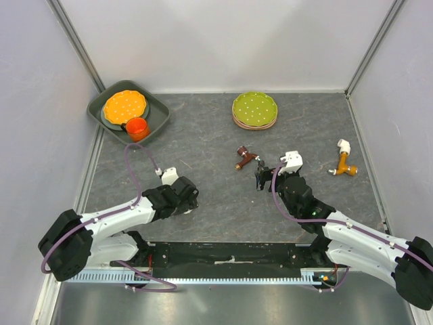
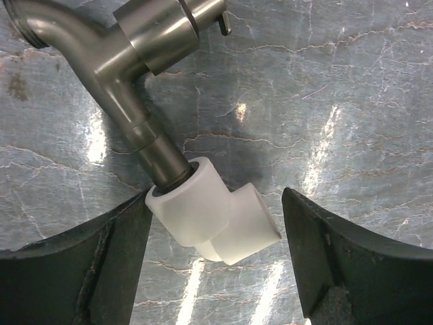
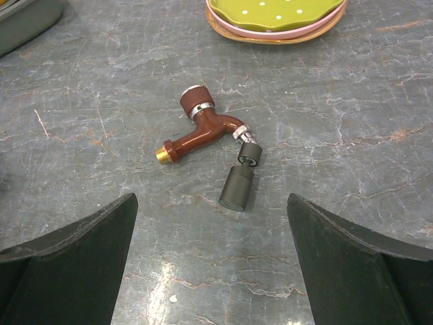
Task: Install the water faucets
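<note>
Two sets of jaws gape, neither clamped. My left gripper (image 2: 216,203) straddles the white elbow fitting (image 2: 210,217), with the grey tap (image 2: 128,81) running off to eleven o'clock. I'd pinch the elbow's flanks: rigid, light, probably slick. My right gripper (image 3: 211,200) is empty, and the reddish-brown tap (image 3: 203,132) lies at its twelve o'clock.

arms (image 1: 115,218): white links, black joints | cables (image 1: 128,169): purple | tool fingers (image 2: 67,271): black, curved
</note>
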Robot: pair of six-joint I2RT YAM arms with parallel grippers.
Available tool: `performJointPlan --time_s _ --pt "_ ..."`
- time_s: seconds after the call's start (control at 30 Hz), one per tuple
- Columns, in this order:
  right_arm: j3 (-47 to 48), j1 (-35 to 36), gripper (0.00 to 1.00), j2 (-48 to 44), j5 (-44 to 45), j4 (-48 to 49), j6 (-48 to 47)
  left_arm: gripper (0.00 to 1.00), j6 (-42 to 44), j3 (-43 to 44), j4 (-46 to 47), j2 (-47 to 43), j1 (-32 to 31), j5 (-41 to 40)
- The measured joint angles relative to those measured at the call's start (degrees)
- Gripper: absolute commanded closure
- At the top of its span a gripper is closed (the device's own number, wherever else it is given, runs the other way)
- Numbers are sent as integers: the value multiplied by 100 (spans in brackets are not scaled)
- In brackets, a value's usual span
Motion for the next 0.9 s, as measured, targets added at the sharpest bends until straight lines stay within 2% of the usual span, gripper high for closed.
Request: performJointPlan --time_s 0.13,0.33,0.37,0.53,0.67,0.73,0.83,0.9 --pt "0 0 2 0 -2 0 0 29 -2 -24 96 -2 7 44" --pt "0 0 2 2 -2 0 0 32 7 -59 297 31 7 136" --pt "0 0 2 2 -4 0 0 37 20 -59 348 50 9 142" --pt "0 0 2 2 -4 0 0 45 422 -81 636 105 9 291" --pt "0 0 2 2 -20 0 0 58 890 -87 905 162 7 581" --pt "0 0 2 2 -24 0 0 62 1071 -87 999 192 9 682" --pt "0 0 2 2 -24 0 0 75 1292 -81 1117 229 11 850" --pt "0 0 2 2 -28 0 0 90 1429 -81 1174 229 11 975"
